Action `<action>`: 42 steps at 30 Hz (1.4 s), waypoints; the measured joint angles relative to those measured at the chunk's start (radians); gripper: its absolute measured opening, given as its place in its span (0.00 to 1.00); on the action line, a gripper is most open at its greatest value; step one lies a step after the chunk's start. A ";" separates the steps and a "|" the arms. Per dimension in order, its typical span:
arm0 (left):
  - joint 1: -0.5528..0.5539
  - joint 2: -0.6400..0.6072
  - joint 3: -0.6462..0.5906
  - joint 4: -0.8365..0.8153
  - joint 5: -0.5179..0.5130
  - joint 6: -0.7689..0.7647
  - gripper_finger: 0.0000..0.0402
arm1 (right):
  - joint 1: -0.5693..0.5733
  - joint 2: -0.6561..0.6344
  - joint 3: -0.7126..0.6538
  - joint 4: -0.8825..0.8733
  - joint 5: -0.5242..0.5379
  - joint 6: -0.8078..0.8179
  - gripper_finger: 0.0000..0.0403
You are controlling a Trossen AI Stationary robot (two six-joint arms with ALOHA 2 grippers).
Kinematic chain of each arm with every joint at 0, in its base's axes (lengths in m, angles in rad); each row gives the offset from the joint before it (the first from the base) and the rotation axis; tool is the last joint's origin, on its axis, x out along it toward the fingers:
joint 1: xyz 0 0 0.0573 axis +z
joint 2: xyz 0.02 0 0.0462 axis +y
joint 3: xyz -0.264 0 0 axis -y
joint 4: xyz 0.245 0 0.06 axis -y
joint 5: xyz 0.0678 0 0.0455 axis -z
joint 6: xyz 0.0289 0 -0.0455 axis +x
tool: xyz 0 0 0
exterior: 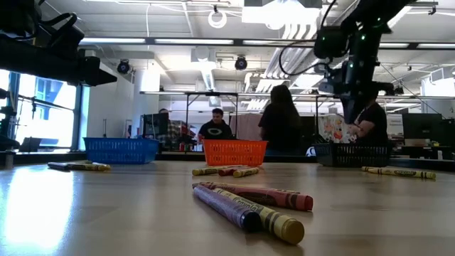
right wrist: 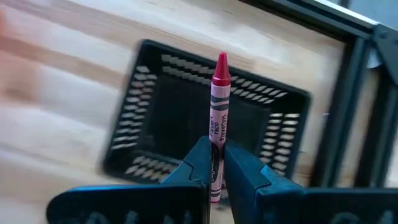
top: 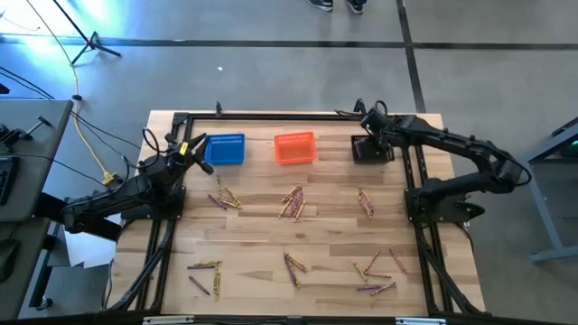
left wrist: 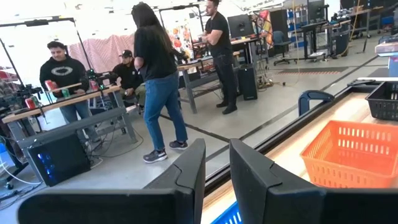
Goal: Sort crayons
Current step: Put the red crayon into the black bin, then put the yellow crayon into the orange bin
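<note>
Three baskets stand in a row: one blue (top: 225, 149), one orange (top: 294, 148), one black (right wrist: 205, 118). The right gripper (right wrist: 216, 163) hangs over the black basket, pinching one red crayon (right wrist: 217, 118). The left gripper (left wrist: 216, 163), slightly parted and holding nothing, waits beside the blue basket. Other crayons (top: 293, 202) lie scattered in about six small clusters

Back row, upper part of the high view: blue basket (top: 225, 149), orange basket (top: 294, 148) and black basket (top: 370, 150) stand apart with bare wood between them; the right gripper (top: 368, 120), clamping a red crayon (right wrist: 217, 118), occupies the space over the black basket, and the left gripper (top: 192, 147) crowds the blue basket's left side. Middle and lower table: crayon clusters (top: 292, 203) lie scattered, with open lanes of tabletop (top: 262, 230) between them. Left and right edges: black frame rails (top: 424, 235) and both arm bases block entry.
</note>
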 joint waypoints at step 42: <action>0.000 0.000 0.000 0.000 0.000 0.000 0.15 | 0.438 0.153 -0.063 -0.185 -0.355 0.422 0.19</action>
